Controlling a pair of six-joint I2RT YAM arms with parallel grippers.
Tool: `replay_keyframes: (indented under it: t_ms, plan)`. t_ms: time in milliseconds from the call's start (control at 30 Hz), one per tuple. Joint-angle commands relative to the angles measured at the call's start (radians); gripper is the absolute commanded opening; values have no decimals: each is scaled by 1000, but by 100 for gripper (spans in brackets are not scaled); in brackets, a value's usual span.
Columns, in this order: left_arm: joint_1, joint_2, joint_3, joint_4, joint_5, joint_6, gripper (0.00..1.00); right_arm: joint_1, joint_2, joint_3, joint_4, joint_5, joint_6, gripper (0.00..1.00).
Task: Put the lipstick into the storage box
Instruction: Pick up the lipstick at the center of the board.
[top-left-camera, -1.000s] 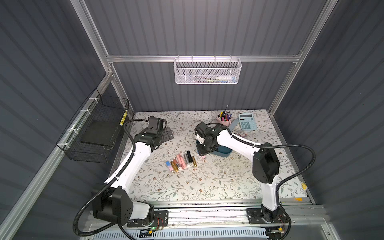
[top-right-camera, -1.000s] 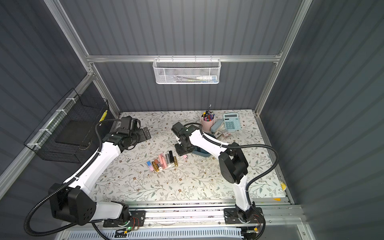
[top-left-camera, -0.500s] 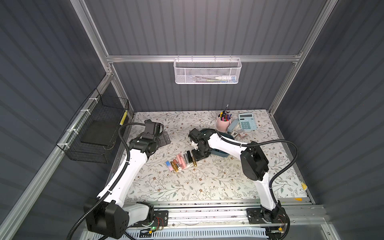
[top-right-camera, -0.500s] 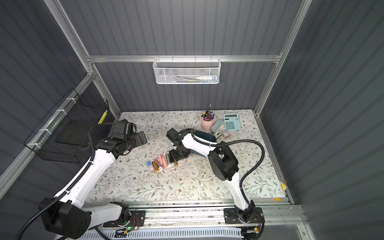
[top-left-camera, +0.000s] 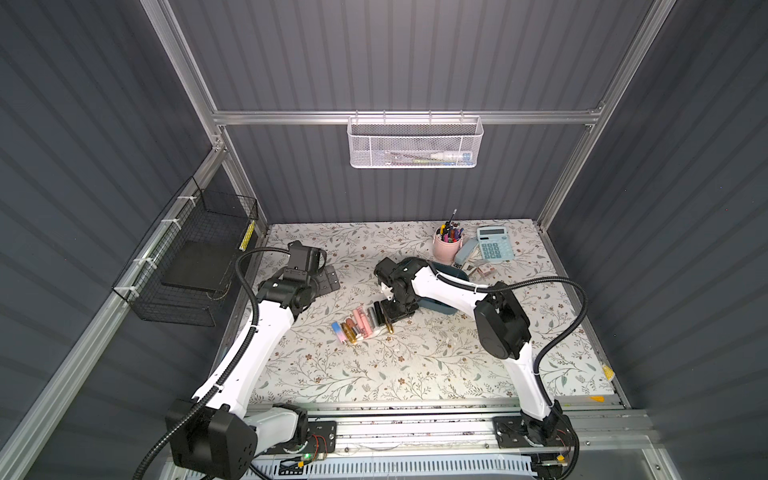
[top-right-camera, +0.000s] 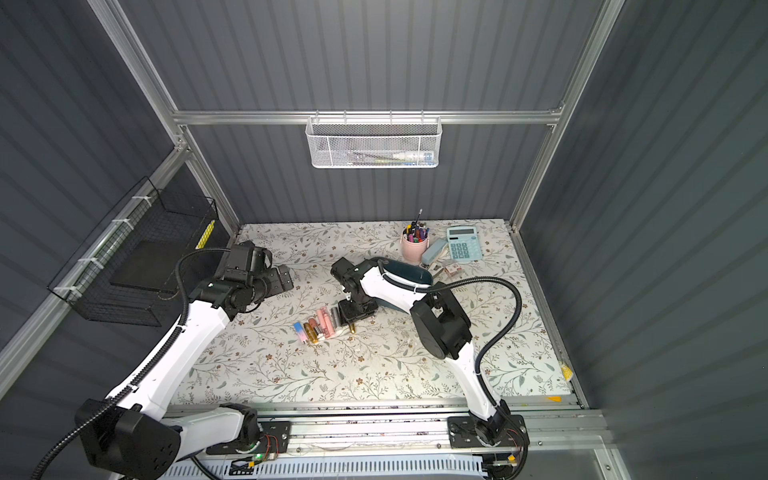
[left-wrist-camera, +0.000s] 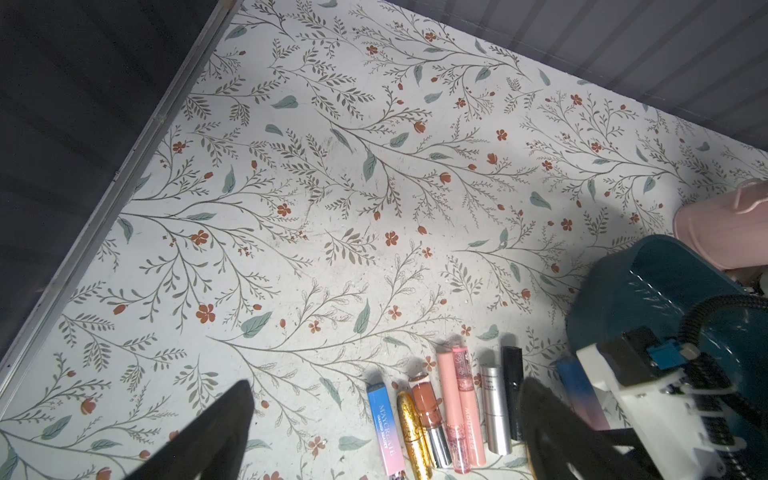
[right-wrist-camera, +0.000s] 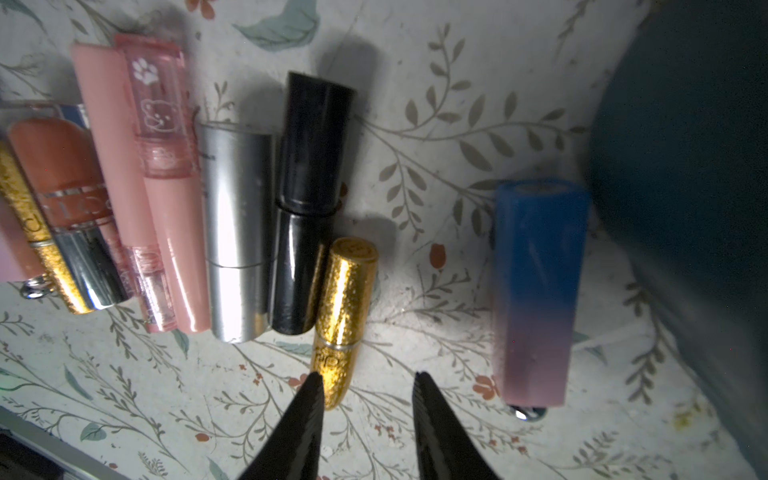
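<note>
Moments earlier over the storage box (top-left-camera: 454, 275), our half-open, empty right end effector (right-wrist-camera: 365, 378) now hovered above the gold lipstick (right-wrist-camera: 347, 307), lying unboxed on the desk (top-left-camera: 415, 374); our left end effector (top-left-camera: 326, 281) gaped idle.

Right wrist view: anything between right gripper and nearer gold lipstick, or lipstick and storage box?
Nothing visible between the right gripper and the nearer gold lipstick. The blue-pink lipstick lies flat between that one and the storage box.
</note>
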Motion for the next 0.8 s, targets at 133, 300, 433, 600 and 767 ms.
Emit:
replay_keyframes:
  t_ms: [133,300,433,600,767]
  plan:
    - [5,-27,-22,-30,-14,-4,100,6,39,25,-26,-22,-24,39]
    - [5,-35,-34,-35,-15,-12,100,5,48,28,-25,-22,-27,39]
    - [5,-37,-37,-32,-15,-17,100,6,71,43,-40,-6,-27,39]
    - [5,-31,-33,-31,-17,-14,100,6,101,75,-70,11,-30,38]
    - [6,-21,-26,-28,-16,-9,100,6,112,77,-75,16,-30,37]
